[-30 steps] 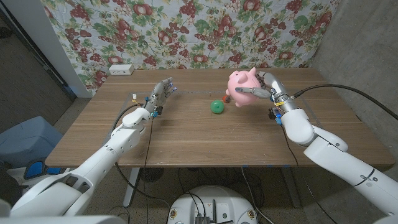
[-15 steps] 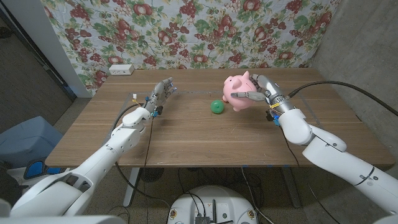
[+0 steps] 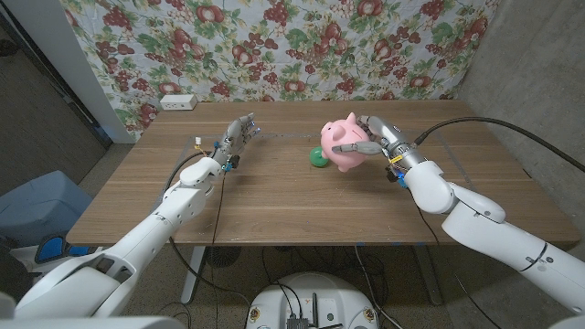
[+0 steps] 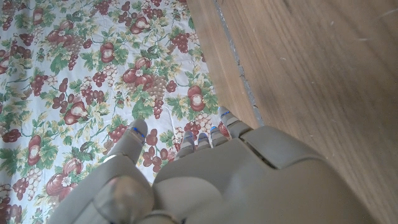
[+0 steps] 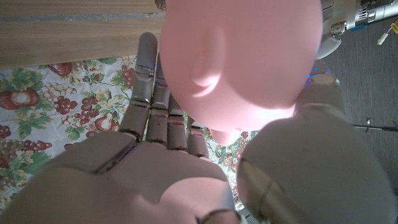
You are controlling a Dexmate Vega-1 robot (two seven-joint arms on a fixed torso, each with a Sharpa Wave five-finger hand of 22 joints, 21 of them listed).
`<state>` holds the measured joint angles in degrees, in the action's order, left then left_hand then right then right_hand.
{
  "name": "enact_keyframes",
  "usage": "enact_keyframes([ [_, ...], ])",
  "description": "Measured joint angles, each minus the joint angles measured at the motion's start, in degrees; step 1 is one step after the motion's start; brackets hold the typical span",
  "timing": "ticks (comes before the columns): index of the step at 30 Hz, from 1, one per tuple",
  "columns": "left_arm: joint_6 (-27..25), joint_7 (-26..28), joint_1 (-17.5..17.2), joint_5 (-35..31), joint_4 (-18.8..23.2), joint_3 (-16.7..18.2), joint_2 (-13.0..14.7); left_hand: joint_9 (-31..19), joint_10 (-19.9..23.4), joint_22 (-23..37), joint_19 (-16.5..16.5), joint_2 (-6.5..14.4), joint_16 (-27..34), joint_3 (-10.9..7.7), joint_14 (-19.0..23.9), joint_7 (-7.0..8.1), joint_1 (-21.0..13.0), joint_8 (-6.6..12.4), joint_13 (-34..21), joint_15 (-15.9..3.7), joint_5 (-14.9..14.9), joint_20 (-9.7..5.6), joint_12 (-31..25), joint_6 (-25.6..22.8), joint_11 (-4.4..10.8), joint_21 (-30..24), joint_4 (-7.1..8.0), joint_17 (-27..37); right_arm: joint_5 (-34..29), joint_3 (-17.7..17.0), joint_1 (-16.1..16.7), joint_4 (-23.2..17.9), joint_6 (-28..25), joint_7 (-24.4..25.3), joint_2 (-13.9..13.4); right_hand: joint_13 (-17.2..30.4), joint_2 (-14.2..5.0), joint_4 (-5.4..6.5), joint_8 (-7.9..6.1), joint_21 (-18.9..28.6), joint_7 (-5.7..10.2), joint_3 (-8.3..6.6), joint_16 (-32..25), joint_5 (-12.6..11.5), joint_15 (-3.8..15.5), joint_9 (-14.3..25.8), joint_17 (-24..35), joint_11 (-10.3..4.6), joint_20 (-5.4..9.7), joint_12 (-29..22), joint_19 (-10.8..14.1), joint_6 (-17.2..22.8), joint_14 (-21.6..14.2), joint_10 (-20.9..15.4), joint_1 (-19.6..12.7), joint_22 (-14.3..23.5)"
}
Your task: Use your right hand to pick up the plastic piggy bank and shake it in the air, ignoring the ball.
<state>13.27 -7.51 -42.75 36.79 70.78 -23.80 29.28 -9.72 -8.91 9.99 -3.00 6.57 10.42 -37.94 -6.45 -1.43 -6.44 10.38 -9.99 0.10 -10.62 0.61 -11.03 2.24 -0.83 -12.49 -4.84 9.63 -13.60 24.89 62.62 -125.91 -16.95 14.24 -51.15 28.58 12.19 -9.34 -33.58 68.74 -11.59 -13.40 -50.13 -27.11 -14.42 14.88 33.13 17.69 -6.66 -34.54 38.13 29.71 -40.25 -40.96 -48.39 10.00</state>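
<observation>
Pink piggy bank (image 3: pixel 345 144): we see it held above the surface (image 3: pixel 274 196), beside green ball (image 3: pixel 317 157) | right hand (image 3: pixel 373 137): fingers (image 5: pixel 151 93) wrapped around it | left hand (image 3: pixel 238 135): fingers apart, holding nothing, over far-left surface.

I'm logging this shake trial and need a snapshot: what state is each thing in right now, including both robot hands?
Piggy bank: held off the table, tilted, gripped by the right robot hand.
Right robot hand: fingers wrapped around the piggy bank.
Left robot hand: holding nothing, fingers extended over the table.
Green ball: resting on the table, partly hidden behind the piggy bank, untouched.
Table: wooden top, bearing the ball.
</observation>
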Motion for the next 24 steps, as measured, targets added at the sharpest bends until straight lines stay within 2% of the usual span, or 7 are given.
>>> enact_keyframes([
  [24, -0.2, 0.9, -1.8, 0.1, 2.5, 0.4, 1.0, 0.0, 0.0, 0.0, -0.3, 0.0, 0.0, 0.0, 0.0, 0.2, 0.0, 0.0, 0.0, 0.0, 0.0, 0.3, 0.0, -0.2, 0.0, 0.2, 0.0, 0.0, -3.9, 4.6, -1.8, 0.5, -2.5, -4.2, 0.0, 0.0, 0.0, 0.0, -0.13, 0.0, -0.18, 0.0, 0.0, 0.0, 0.01, 0.0, 0.0, 0.31, 0.0, 0.2, 0.0, 0.2, 0.0, -0.3, 0.0, -0.1],
])
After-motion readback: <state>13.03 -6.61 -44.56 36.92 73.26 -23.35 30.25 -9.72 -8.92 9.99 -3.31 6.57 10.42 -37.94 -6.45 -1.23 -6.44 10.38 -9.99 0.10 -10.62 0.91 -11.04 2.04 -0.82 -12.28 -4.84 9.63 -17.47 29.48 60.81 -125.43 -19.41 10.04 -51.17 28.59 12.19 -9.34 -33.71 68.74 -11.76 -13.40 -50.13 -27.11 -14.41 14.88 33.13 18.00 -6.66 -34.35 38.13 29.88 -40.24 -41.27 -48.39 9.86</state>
